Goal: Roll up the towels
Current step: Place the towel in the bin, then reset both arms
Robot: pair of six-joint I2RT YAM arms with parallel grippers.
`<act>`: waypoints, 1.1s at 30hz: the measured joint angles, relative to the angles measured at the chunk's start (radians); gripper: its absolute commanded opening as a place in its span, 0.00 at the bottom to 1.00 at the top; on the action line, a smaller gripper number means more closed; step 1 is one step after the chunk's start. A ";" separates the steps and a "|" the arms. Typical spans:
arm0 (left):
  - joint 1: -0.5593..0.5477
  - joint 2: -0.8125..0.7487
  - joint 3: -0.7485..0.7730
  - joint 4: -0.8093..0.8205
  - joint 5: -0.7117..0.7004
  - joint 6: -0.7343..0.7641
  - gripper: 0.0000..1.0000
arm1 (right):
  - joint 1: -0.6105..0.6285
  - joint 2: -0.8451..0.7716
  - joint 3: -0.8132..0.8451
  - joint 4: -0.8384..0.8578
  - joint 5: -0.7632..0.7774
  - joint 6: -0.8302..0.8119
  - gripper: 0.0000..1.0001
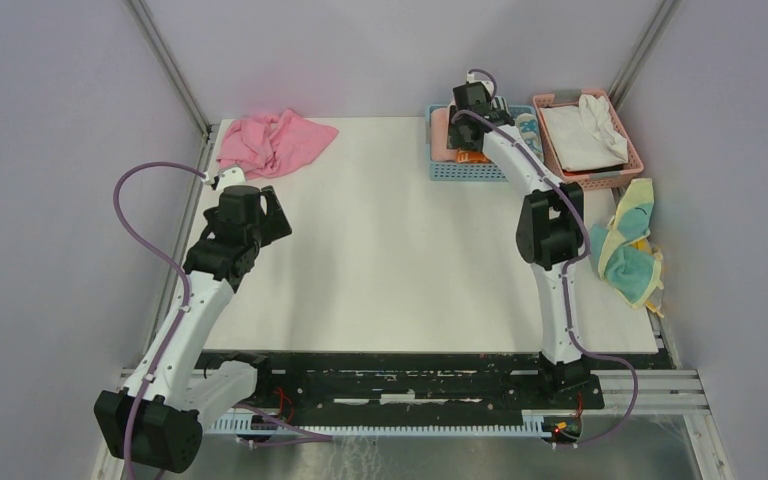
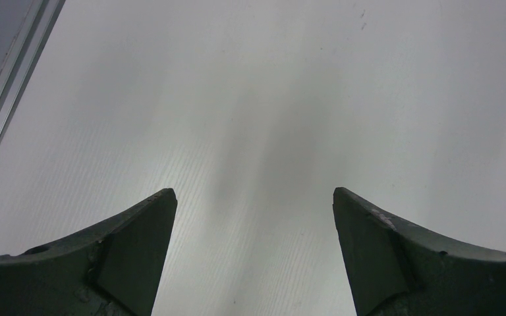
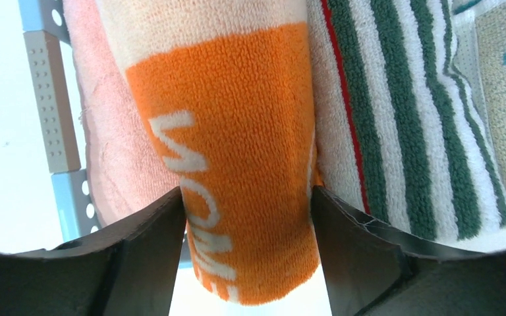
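1. The white table (image 1: pixel 390 250) carries everything. Both my arms reach over it from the near edge.
2. The pink basket (image 1: pixel 615 176) sits at the far right corner with a white cloth (image 1: pixel 582 135) lying loose inside it.
3. The blue basket (image 1: pixel 465 171) stands just to its left at the far edge. My right arm is stretched out over it.
4. A pink towel (image 1: pixel 275 142) lies crumpled at the far left corner, well apart from both baskets.
5. The teal-and-yellow towels (image 1: pixel 628 250) lie bunched at the right edge of the table, near the pink basket and partly hanging off.
6. Inside the blue basket, the orange towel (image 3: pixel 237 164) with white lettering lies rolled. A pale pink towel (image 3: pixel 105 131) touches it on one side and a green-and-white striped towel (image 3: pixel 402 131) on the other.
7. My right pincer (image 3: pixel 247 191) straddles the orange towel. Both fingers lie against the sides of the roll. I cannot tell whether it is clenched on the roll or has let go.
8. My left pincer (image 2: pixel 253 191) is released, its fingers spread wide above bare table near the left edge and grasping nothing.
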 measured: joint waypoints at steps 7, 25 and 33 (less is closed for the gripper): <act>0.000 -0.008 -0.001 0.001 0.006 0.001 0.96 | 0.000 -0.135 -0.106 -0.002 -0.048 0.000 0.94; -0.001 -0.261 -0.023 0.046 0.138 0.022 0.99 | -0.035 -1.204 -0.863 0.031 -0.026 -0.045 1.00; -0.001 -0.524 -0.024 0.026 0.124 0.020 0.99 | -0.035 -1.610 -1.091 -0.052 0.002 -0.049 1.00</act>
